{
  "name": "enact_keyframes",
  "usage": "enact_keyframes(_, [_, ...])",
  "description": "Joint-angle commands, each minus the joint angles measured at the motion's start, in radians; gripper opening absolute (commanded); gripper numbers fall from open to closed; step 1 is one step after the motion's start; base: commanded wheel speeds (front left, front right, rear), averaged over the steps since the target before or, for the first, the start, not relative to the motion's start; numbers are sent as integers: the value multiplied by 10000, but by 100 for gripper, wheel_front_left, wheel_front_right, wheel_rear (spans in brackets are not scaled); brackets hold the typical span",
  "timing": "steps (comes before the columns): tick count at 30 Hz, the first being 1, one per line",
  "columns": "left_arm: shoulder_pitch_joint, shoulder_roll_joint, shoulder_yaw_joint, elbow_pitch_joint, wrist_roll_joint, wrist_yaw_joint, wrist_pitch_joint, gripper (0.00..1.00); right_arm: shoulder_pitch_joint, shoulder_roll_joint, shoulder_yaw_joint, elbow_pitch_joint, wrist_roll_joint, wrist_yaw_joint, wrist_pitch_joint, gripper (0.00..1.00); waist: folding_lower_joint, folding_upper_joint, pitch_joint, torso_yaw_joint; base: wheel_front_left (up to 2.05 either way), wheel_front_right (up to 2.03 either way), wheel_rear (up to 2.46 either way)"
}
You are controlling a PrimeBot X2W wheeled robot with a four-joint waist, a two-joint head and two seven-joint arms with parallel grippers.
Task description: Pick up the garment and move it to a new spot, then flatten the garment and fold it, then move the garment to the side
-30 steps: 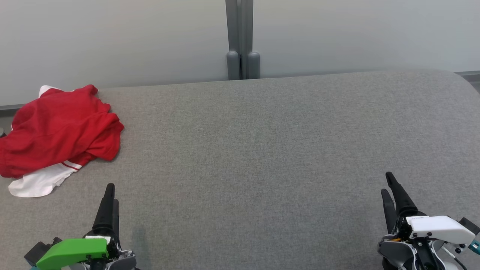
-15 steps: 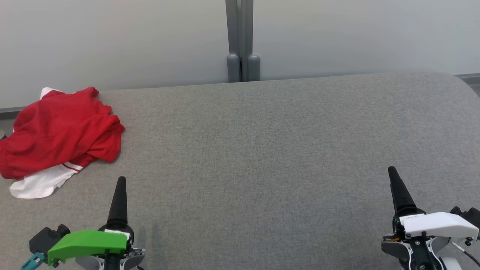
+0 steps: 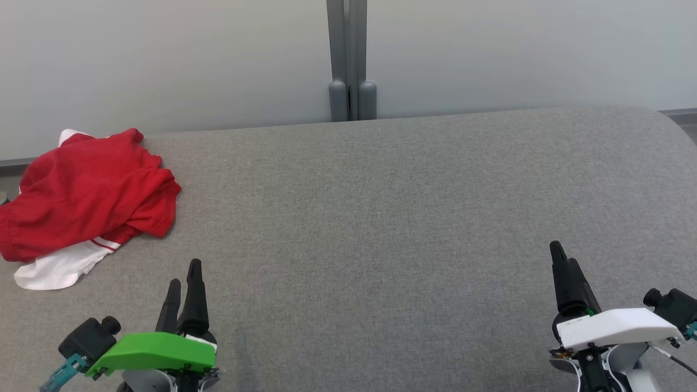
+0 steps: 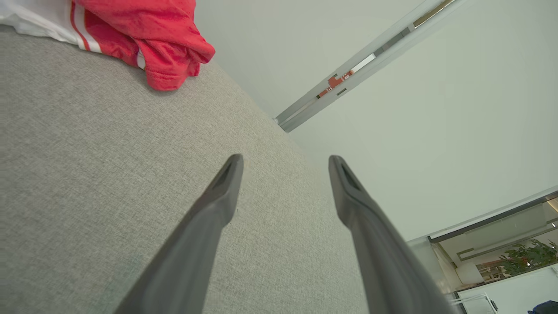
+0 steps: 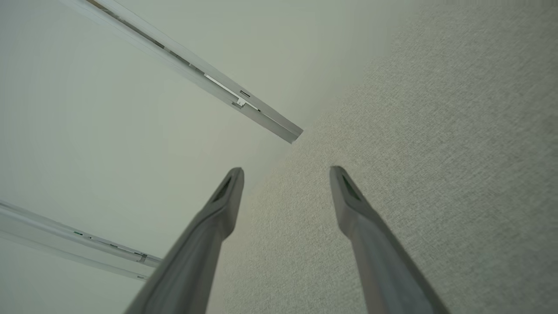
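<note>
A crumpled red and white garment [image 3: 87,201] lies at the far left of the grey fabric table [image 3: 381,218], near its back edge. In the left wrist view the garment [image 4: 144,39] sits at the top left, well ahead of the fingers. My left gripper [image 3: 184,275], under its green cover, hovers open at the lower left, below and to the right of the garment, holding nothing; the left wrist view shows its fingers [image 4: 218,200] spread over bare fabric. My right gripper [image 3: 561,256], with a white cover, stands open and empty at the lower right, with its fingers [image 5: 348,200] apart.
A pale wall runs behind the table, with a grey vertical post [image 3: 351,60] at its middle. The table's back right corner [image 3: 664,117] is rounded. Bare grey fabric stretches between the two grippers.
My left gripper has shifted right and rolled, so both of its fingers show now. The right gripper has turned slightly and moved a little left. The garment lies where it was.
</note>
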Motion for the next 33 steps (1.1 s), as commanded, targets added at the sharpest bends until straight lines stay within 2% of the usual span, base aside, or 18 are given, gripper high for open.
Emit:
enact_keyframes(1, [53, 65, -46, -93, 427, 60, -117, 100, -43, -55, 66, -213, -473, 3, -109, 100, 0, -1, -7, 3, 0, 0, 0])
enact_keyframes(18, [268, 82, -294, 364, 2577, 345, -626, 100, 170, -74, 308, -138, -3245, 4, -622, 100, 0, -1, -74, 4, 0, 0, 0])
enact_keyframes(33, [316, 96, -630, 575, 4098, 553, -1018, 100, 277, -86, 569, -122, -4940, 4, -1014, 100, 0, -1, -128, -2, 0, 0, 0])
